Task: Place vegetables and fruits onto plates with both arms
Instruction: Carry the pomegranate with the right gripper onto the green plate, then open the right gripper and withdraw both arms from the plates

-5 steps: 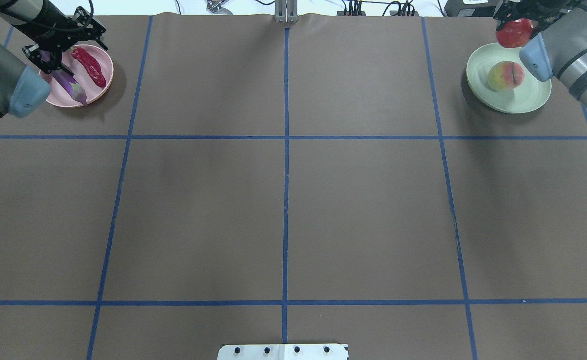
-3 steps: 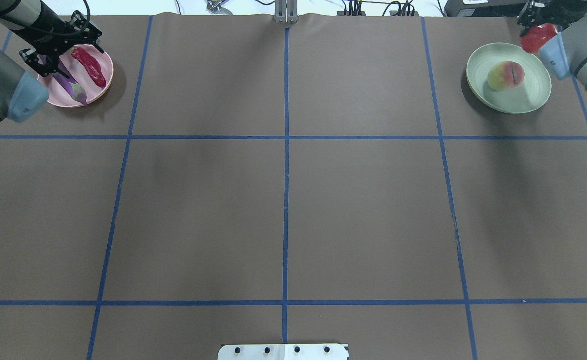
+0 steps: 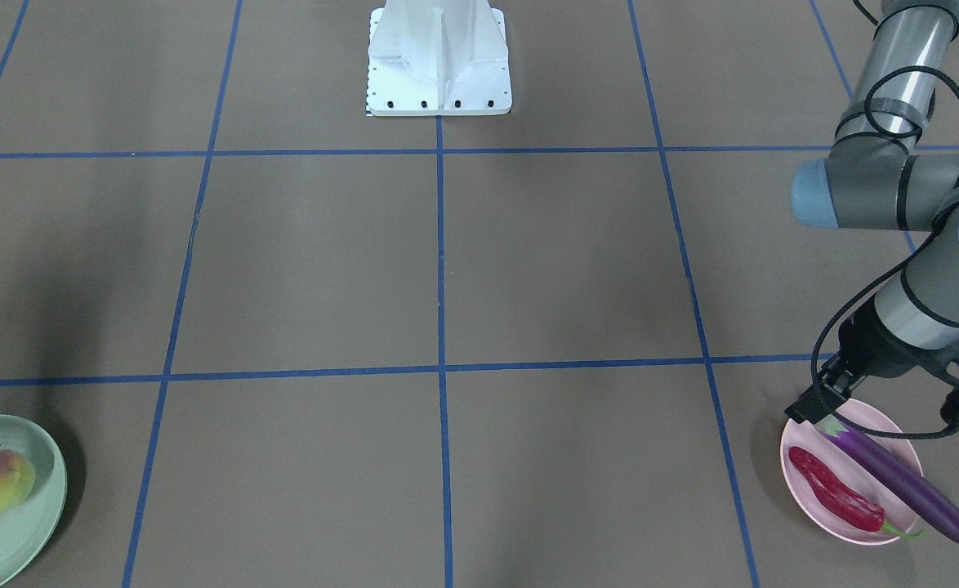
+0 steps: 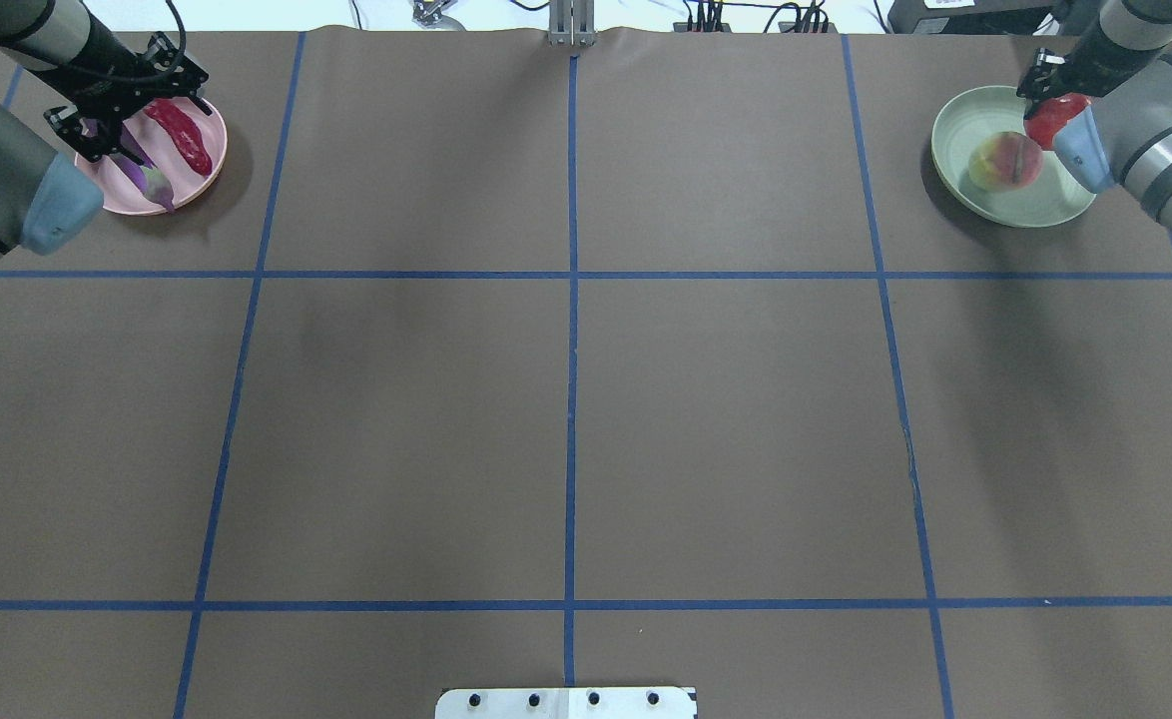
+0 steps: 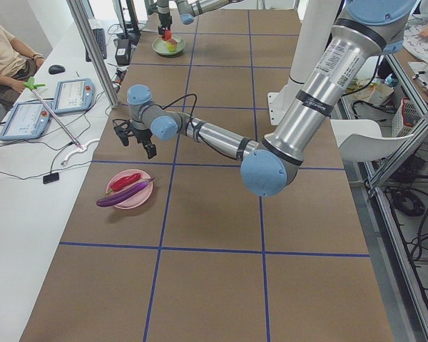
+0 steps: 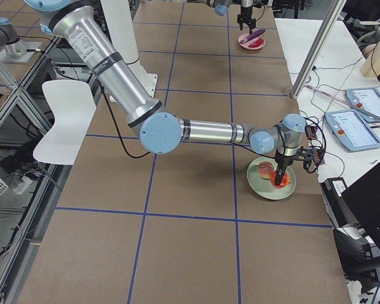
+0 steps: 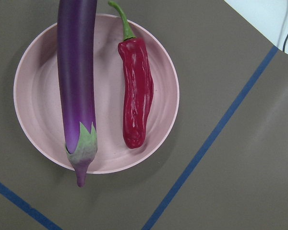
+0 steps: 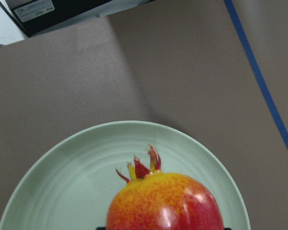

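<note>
Left gripper (image 3: 886, 406): fingers seen spread wide, nothing held between them, hung well above the pink plate (image 7: 38, 86). Directly beneath it the eggplant (image 7: 76, 72) is laid lengthwise across that plate, cap end and blunt end both poking past the rim. Beside the eggplant, apart from it and roughly parallel, the chili (image 7: 137, 96) is laid in the plate with its green stem reaching over the edge. Right gripper (image 4: 1053, 105): fingers closed against the pomegranate (image 8: 165, 203), which is held crown outward from the wrist over the green plate (image 8: 62, 187); whether the fruit's underside is touching the plate cannot be told. Just beside the held fruit, toward the plate's middle, the peach (image 4: 1005, 163) is seated in the plate, crease showing. Further out from both grippers, the brown table (image 4: 566, 399) is marked into squares by blue tape lines (image 4: 571, 330); the two plates are set well apart at opposite far corners.
</note>
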You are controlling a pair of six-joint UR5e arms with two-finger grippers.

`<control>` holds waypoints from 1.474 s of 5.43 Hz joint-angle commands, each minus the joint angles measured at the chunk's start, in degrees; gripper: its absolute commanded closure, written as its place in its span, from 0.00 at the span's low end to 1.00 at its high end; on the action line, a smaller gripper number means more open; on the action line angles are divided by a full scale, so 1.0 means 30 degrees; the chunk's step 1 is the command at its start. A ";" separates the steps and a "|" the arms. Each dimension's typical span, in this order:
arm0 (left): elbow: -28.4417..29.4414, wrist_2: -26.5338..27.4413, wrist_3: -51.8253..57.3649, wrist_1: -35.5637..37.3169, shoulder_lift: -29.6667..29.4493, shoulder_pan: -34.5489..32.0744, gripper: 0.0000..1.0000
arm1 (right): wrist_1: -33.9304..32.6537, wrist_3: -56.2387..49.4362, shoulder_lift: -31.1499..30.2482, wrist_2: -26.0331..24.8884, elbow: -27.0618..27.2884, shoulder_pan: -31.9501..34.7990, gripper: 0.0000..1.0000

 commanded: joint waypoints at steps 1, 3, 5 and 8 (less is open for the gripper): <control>-0.0045 0.0004 -0.0002 0.0000 0.0002 -0.0006 0.00 | 0.0512 0.0000 0.0258 -0.0120 -0.0659 -0.0120 1.00; -0.0016 -0.0083 0.0143 0.0000 -0.0027 -0.0006 0.00 | 0.1940 -0.0058 -0.0089 -0.0004 -0.0514 -0.0237 0.00; -0.2341 -0.0377 0.5349 -0.0001 0.2411 -0.0181 0.00 | 0.1599 -0.1286 -0.2971 0.2613 0.4523 0.1187 0.00; -0.4145 -0.1423 1.6021 0.0088 0.6611 -0.3010 0.00 | 0.0776 -0.4837 -0.9792 0.5593 1.2180 0.3304 0.00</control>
